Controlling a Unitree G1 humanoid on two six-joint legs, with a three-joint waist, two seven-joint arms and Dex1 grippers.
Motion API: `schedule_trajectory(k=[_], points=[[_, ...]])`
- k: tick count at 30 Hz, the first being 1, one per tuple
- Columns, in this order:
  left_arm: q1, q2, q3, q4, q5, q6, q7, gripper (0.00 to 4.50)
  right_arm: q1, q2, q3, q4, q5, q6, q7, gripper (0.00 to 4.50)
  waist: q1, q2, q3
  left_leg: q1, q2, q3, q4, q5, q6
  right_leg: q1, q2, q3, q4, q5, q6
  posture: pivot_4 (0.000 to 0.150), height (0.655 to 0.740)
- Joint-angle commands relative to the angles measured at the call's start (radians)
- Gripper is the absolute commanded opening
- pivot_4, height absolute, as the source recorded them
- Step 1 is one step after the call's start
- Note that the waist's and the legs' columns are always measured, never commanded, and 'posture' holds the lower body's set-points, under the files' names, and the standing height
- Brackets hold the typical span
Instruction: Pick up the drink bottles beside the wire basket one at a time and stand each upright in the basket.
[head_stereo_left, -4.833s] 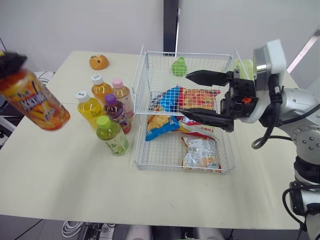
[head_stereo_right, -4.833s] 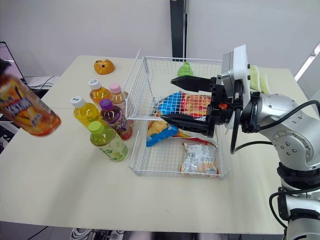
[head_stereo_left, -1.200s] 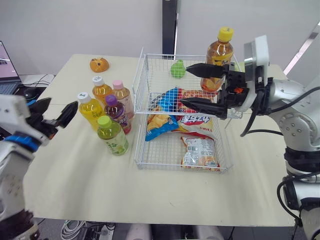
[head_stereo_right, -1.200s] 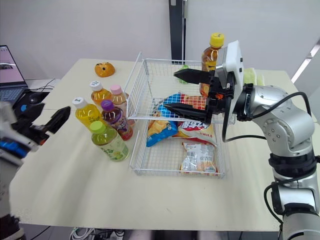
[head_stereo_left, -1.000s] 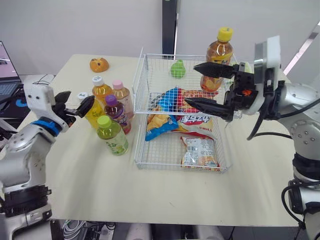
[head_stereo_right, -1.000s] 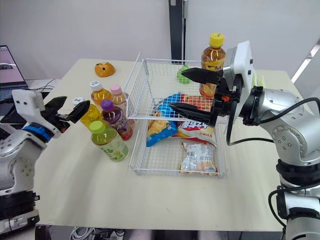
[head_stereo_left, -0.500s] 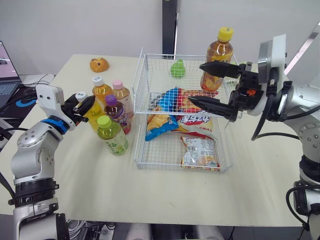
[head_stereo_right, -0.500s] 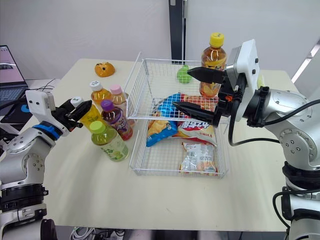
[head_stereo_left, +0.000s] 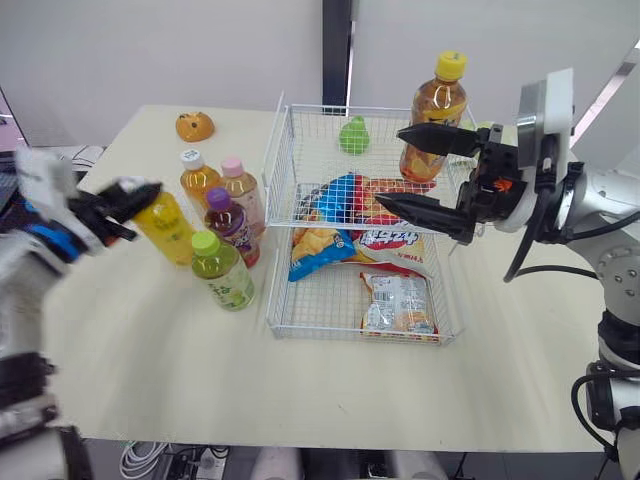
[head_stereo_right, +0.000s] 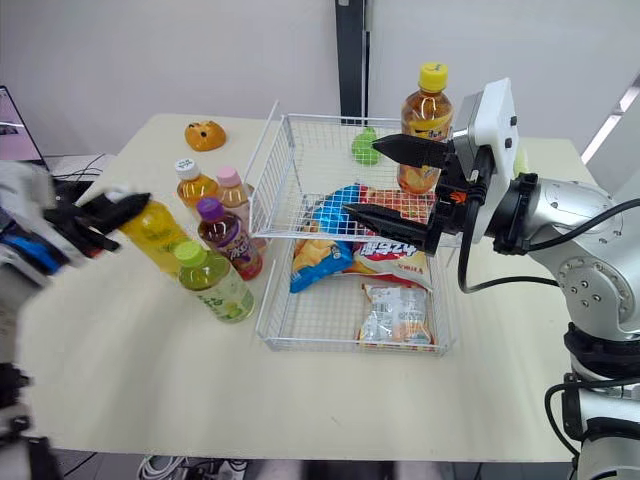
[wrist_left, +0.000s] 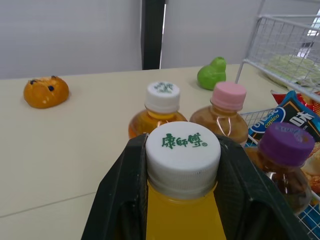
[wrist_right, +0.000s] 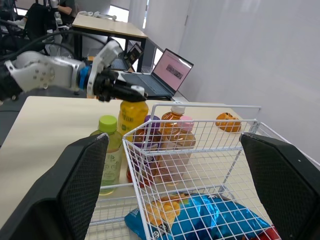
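Yellow juice fills the bottle at the far left of the scene, and this yellow bottle (head_stereo_left: 165, 228) is in the grasp of the left gripper (wrist_left: 182, 150). Its two black fingers (wrist_left: 120, 200) are closed against either side of the white cap. The bottle leans, cap toward the left, over the cream desk (head_stereo_left: 150, 350). We cannot tell whether its base touches the desk.

Farther back on the desk lies a small orange toy (head_stereo_left: 195, 126). Just right of the held bottle we see four more bottles standing upright in a tight cluster beside the basket. A white-capped amber bottle (head_stereo_left: 197, 177) is farthest. A pink-capped bottle (head_stereo_left: 241, 193) is beside it to the right. A purple-capped bottle (head_stereo_left: 230, 225) is nearer, and a green-capped bottle (head_stereo_left: 224, 275) is nearest of all.

The wire basket (head_stereo_left: 352, 108) sits in the middle of the desk, close against the cluster. Snack bags (head_stereo_left: 398, 305) lie flat on its floor, and a green pear-shaped toy (head_stereo_left: 352, 137) sits at its far side. At the far right corner a yellow-capped tea bottle (head_stereo_left: 440, 100) stands upright. It looks to us to be inside the wire.

On the right, the right gripper (head_stereo_left: 387, 163) hangs above the basket's right half, pointing left. Its fingers are spread wide apart, and we see nothing between them.
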Motion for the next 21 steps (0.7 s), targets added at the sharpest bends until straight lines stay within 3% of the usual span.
schedule_trajectory(k=[1,5,8,12,15,21], points=[[-0.177,0.192,0.022,0.079,-0.075,0.082,-0.172,1.36,-0.016,0.02,-0.011,0.018,-0.02,-0.067,0.012,4.5,0.001,-0.001,0.001,0.0,0.0,0.0,0.0,0.0,0.0,0.0,0.0,0.0,0.0,0.0,0.0,0.15,0.74],[-0.372,0.294,-0.085,0.19,-0.056,0.126,-0.3,1.36,-0.026,0.038,-0.001,0.041,-0.044,-0.101,0.017,4.5,0.011,0.0,0.001,-0.001,-0.002,0.0,0.0,0.0,0.0,0.0,-0.001,0.0,-0.001,-0.001,0.002,0.15,0.74],[-0.634,0.298,-0.212,0.287,-0.01,0.136,-0.382,1.36,-0.02,0.044,0.001,0.041,-0.056,-0.111,0.014,4.5,0.018,-0.001,0.002,-0.001,-0.002,0.0,0.001,0.0,0.001,0.0,0.0,0.0,0.0,-0.002,0.003,0.15,0.74],[-0.956,0.191,-0.376,0.419,0.094,0.088,-0.481,1.36,0.003,0.042,-0.012,0.013,-0.067,-0.111,-0.019,4.5,0.024,-0.003,0.002,-0.002,-0.002,-0.001,0.002,0.0,0.001,0.0,0.002,0.0,0.0,-0.001,0.003,0.15,0.74],[-1.152,0.039,-0.426,0.556,0.149,0.026,-0.495,1.36,0.027,0.025,-0.038,-0.032,-0.067,-0.091,-0.066,4.5,0.027,-0.003,0.002,-0.003,-0.003,0.0,0.002,0.0,0.001,0.0,0.002,0.001,0.0,-0.002,0.004,0.15,0.74],[-1.31,-0.225,-0.45,0.772,0.239,-0.168,-0.513,1.36,0.097,-0.015,-0.108,-0.151,-0.04,-0.023,-0.167,4.5,0.024,-0.002,0.002,-0.005,-0.002,0.001,0.002,0.0,0.001,-0.004,0.001,0.002,0.001,-0.002,0.004,0.15,0.74]])
